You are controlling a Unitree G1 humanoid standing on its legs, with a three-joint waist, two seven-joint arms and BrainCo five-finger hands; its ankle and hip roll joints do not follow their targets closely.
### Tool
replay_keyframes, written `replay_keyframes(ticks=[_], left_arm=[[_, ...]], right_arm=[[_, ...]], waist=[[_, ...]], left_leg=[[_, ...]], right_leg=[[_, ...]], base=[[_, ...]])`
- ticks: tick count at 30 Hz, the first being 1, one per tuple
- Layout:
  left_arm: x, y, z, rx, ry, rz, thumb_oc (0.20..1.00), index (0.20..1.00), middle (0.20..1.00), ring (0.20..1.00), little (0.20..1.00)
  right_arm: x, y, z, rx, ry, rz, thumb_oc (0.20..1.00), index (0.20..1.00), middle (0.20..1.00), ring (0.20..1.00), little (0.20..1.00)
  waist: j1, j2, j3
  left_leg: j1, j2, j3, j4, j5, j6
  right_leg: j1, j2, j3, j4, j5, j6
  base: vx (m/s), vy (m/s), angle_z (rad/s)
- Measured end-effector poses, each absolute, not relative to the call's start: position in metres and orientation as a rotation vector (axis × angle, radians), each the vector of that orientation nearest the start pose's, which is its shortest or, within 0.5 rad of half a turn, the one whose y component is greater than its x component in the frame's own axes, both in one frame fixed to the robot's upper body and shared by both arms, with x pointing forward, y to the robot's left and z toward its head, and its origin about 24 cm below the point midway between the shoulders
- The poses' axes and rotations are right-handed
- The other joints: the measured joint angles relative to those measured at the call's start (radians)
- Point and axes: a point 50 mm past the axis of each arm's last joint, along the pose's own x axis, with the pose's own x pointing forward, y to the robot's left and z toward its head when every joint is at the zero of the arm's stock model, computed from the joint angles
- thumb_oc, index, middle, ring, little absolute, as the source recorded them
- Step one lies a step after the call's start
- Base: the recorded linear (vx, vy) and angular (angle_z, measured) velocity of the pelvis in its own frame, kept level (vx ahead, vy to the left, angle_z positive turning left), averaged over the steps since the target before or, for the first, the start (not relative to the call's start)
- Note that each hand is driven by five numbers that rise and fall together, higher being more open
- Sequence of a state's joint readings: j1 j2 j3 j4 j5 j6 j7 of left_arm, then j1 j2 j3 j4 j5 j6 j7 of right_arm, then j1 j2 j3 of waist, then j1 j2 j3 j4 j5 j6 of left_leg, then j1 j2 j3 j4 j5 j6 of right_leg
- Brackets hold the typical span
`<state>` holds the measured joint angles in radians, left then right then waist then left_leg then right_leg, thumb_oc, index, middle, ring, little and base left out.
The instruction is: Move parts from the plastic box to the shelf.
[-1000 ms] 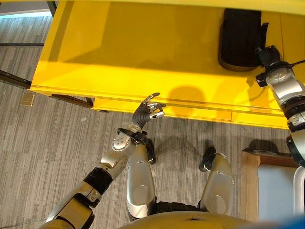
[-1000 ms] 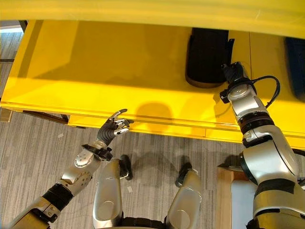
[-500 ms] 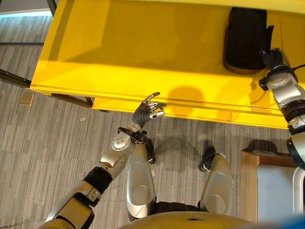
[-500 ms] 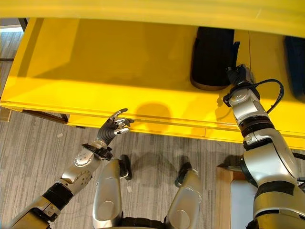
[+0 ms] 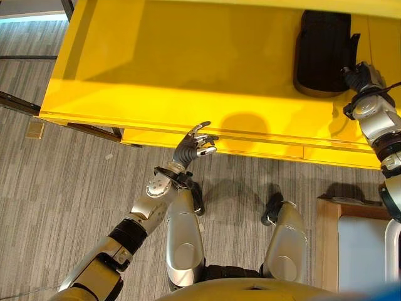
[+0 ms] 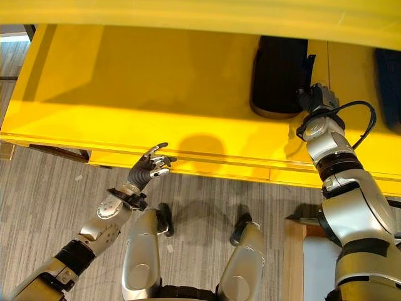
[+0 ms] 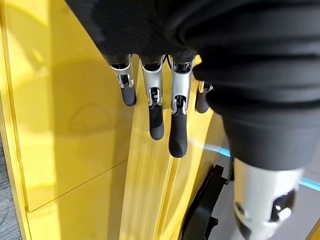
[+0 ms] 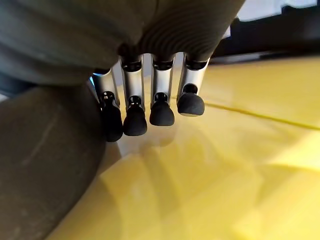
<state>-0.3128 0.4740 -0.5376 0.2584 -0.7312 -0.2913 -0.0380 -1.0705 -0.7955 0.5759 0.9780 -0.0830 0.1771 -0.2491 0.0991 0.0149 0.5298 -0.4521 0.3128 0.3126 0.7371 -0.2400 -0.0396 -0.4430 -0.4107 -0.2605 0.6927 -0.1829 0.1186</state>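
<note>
Right hand [image 6: 316, 100] reaches over the yellow shelf [image 5: 188, 69] and sits just beside the lower right corner of the black part [image 5: 322, 53]. In its own wrist view the fingers [image 8: 162, 107] hang loosely bent over the yellow board with nothing between them, and the dark rounded side of the part [image 8: 45, 165] lies close against the outermost finger; whether they actually touch cannot be told.

By size, the yellow shelf comes first: a broad flat board running across the upper half of both eye views, with a second yellow board overhanging it along the top edge. Below it lies grey striped carpet floor [image 5: 56, 182].

Next is the black part, a long dark piece with a rounded near end, lying flat on the shelf toward its right side, lengthwise away from the robot. A dark blue object [image 6: 390, 88] lies on the shelf at the far right edge of the right eye view, well apart from the part.

At the lower right a wooden frame [image 5: 326, 244] stands on the floor with a pale grey box [image 5: 363, 251] inside it.

Left hand [image 5: 194, 145] is raised in front of the shelf's near edge, fingers [image 7: 177, 125] relaxed and spread, holding nothing, well apart from the black part.
</note>
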Motion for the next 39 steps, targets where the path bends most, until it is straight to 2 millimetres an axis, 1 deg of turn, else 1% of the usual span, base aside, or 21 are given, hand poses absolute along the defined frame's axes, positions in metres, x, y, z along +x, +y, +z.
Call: replay_keyframes(ticks=[14, 19, 24, 25, 26, 31, 35, 39], left_arm=[[0.290, 0.135, 0.060, -0.163, -0.069, -0.425, 1.000, 1.000, 1.000, 1.000, 1.000], [0.290, 0.135, 0.060, -0.162, -0.069, -0.426, 1.000, 1.000, 1.000, 1.000, 1.000], [0.290, 0.135, 0.060, -0.161, -0.070, -0.436, 1.000, 1.000, 1.000, 1.000, 1.000], [0.290, 0.135, 0.060, -0.161, -0.071, -0.440, 1.000, 1.000, 1.000, 1.000, 1.000], [0.290, 0.135, 0.060, -0.161, -0.071, -0.440, 1.000, 1.000, 1.000, 1.000, 1.000], [0.291, 0.135, 0.060, -0.161, -0.070, -0.441, 1.000, 1.000, 1.000, 1.000, 1.000], [0.291, 0.136, 0.060, -0.165, -0.070, -0.444, 1.000, 1.000, 1.000, 1.000, 1.000], [0.291, 0.138, 0.060, -0.157, -0.067, -0.445, 1.000, 1.000, 1.000, 1.000, 1.000]], right_arm=[[0.387, -0.304, 0.213, -1.283, 0.057, -0.458, 0.200, 0.200, 0.200, 0.200, 0.200], [0.386, -0.305, 0.211, -1.299, 0.047, -0.444, 0.200, 0.200, 0.200, 0.200, 0.200], [0.386, -0.306, 0.214, -1.335, 0.037, -0.446, 0.200, 0.200, 0.200, 0.200, 0.200], [0.386, -0.305, 0.214, -1.335, 0.030, -0.448, 0.762, 0.762, 0.762, 0.762, 0.762], [0.385, -0.305, 0.215, -1.337, 0.013, -0.463, 1.000, 1.000, 1.000, 1.000, 1.000], [0.384, -0.302, 0.223, -1.314, -0.089, -0.547, 1.000, 1.000, 1.000, 1.000, 1.000], [0.379, -0.302, 0.223, -1.201, -0.164, -0.603, 1.000, 1.000, 1.000, 1.000, 1.000], [0.375, -0.297, 0.230, -1.099, -0.269, -0.662, 1.000, 1.000, 1.000, 1.000, 1.000]], waist=[[-0.002, 0.000, 0.000], [-0.002, 0.000, 0.000], [-0.002, 0.000, 0.000], [-0.002, 0.000, 0.000], [-0.003, 0.000, 0.000], [-0.004, 0.000, 0.000], [-0.009, 0.000, 0.000], [-0.030, 0.000, 0.000]], left_leg=[[0.000, 0.000, 0.000, 0.000, 0.000, 0.000], [0.000, 0.001, -0.001, 0.000, 0.000, 0.000], [-0.001, 0.001, -0.001, 0.000, 0.000, 0.000], [-0.001, 0.001, 0.000, 0.000, 0.000, 0.000], [-0.001, 0.001, 0.000, 0.001, 0.000, 0.000], [-0.001, 0.000, -0.001, 0.000, 0.003, 0.003], [-0.002, 0.001, 0.000, -0.003, 0.005, 0.003], [0.000, -0.001, 0.003, -0.006, 0.005, 0.003]], right_leg=[[0.000, 0.000, 0.000, 0.001, 0.000, 0.000], [-0.001, 0.000, 0.001, 0.002, 0.000, 0.000], [-0.001, 0.000, 0.001, 0.002, 0.000, 0.000], [-0.001, 0.000, 0.001, 0.002, 0.000, 0.000], [-0.001, 0.000, 0.001, 0.002, 0.000, 0.000], [-0.002, 0.002, 0.002, 0.002, 0.000, 0.000], [0.000, 0.008, 0.003, -0.004, 0.001, -0.001], [0.000, 0.009, 0.006, -0.012, 0.005, 0.002]], base=[[0.00, 0.000, 0.00], [0.00, 0.000, 0.00], [0.00, 0.000, 0.00], [0.00, 0.000, 0.00], [0.00, 0.000, 0.00], [-0.02, 0.005, 0.00], [0.04, 0.018, 0.00], [0.04, 0.024, -0.01]])
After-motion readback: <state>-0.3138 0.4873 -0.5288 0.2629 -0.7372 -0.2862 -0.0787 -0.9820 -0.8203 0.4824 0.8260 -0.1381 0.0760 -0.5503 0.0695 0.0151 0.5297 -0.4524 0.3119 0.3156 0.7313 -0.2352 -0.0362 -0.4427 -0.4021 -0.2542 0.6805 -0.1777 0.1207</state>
